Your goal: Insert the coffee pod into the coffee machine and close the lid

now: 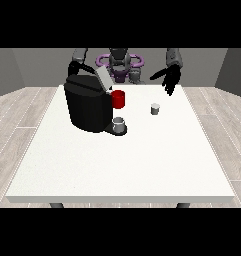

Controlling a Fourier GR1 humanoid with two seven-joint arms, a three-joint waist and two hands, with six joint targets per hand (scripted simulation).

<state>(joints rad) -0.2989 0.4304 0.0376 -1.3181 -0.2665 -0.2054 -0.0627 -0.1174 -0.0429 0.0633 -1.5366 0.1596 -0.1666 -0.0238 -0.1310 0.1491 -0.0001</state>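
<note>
Coffee pod (155, 108): upright on white table (122, 165), right of coffee machine (87, 106), apart from it. Hand at view's right (170, 78): above table, beyond pod, fingers spread, empty. Other hand partly hidden behind machine. Machine lid (103, 78): raised.

No writing, label, brand or number can be read anywhere (not even on the coffee machine (88, 106), nor on the cups just beside it).

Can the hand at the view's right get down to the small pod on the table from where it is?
Probably yes. That hand hangs open above the table, and the coffee pod stands alone below it, apart from the coffee machine.
</note>
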